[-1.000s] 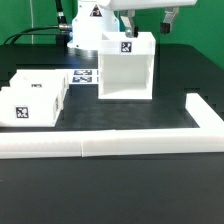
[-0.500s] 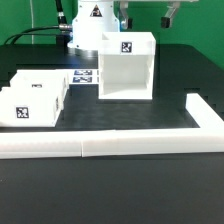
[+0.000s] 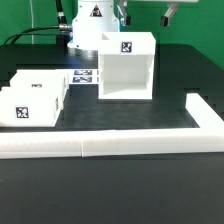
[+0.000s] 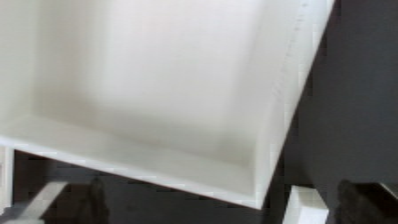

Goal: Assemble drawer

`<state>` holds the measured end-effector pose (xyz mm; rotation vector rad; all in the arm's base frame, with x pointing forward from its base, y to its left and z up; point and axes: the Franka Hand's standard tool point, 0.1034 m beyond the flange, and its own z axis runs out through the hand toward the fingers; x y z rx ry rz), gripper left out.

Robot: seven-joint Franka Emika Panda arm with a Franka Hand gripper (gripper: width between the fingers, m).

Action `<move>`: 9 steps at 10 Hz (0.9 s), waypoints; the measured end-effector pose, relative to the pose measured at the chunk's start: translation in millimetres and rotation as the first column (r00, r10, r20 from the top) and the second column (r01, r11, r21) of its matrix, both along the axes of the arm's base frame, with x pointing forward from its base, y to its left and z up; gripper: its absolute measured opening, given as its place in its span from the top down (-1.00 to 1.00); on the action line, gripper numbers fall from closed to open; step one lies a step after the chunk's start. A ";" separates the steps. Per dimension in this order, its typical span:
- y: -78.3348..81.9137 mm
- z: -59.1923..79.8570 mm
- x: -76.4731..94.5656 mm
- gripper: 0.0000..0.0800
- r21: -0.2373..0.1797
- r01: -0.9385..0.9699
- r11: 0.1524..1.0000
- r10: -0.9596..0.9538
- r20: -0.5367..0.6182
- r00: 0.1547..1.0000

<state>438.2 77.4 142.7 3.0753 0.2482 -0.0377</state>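
Observation:
The white cube-shaped housing point(image 3: 127, 66) stands upright mid-table, its open side facing the front and a tag on top. Two white trays lie side by side at the exterior view's left, one nearer point(image 3: 24, 108) and one behind it point(image 3: 40, 88). My gripper point(image 3: 146, 12) hangs above the housing at the top edge of the view, open and empty, with only its fingertips point(image 3: 168, 15) showing. In the wrist view the housing's hollow inside point(image 4: 160, 90) fills the frame beyond my gripper point(image 4: 205, 205), with a dark finger on each side.
The long low white border bar point(image 3: 110, 146) runs along the front and turns back at the exterior view's right point(image 3: 206, 114). The marker board point(image 3: 85, 78) lies flat between the trays and the housing. The robot base point(image 3: 90, 30) stands behind.
My gripper has moved mostly level and turned, so less of it shows. The housing and trays have not moved.

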 end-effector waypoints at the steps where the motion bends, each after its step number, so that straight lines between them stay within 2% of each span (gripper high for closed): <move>1: -0.1 -0.3 -0.3 -0.62 0.000 0.000 1.000 0.000 -0.001 1.000; 3: -1.6 -2.8 -7.3 -0.62 0.025 0.166 0.986 -0.166 -0.004 0.986; 5: 1.6 -10.1 -23.2 -0.62 0.039 0.245 0.969 -0.245 -0.011 0.970; 9: 7.9 -30.4 -46.5 -0.62 0.054 0.270 0.961 -0.270 -0.011 0.963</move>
